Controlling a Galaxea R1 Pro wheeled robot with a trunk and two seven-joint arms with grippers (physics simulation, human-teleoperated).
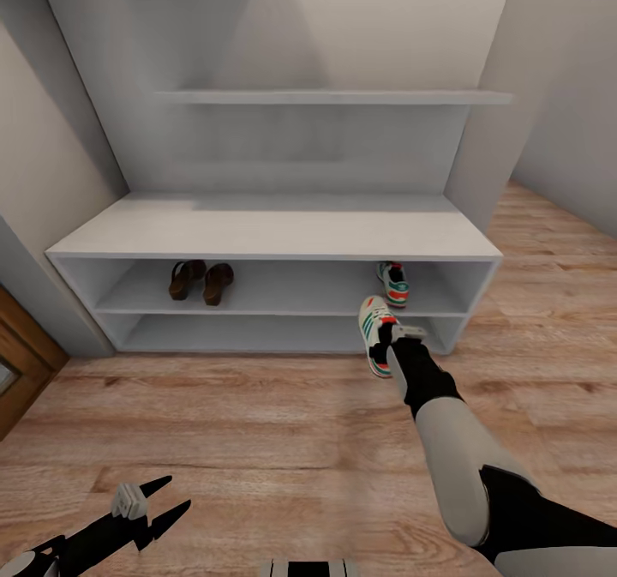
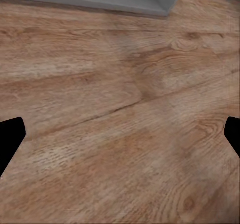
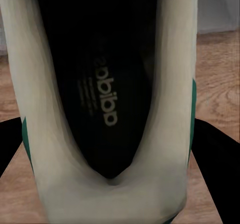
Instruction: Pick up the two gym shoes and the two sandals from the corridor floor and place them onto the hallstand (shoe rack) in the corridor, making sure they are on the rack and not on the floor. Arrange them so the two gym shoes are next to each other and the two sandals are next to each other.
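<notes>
Corridor floor fronts the hallstand; the right gripper pinches a light, soft-walled gym shoe at its stiffer heel collar, left gripper spread.

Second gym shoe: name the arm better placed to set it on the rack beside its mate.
Right. The right tool grips the second gym shoe just in front of the hallstand, near the shelved gym shoe. The left tool hangs open over bare floor, farther back.
</notes>
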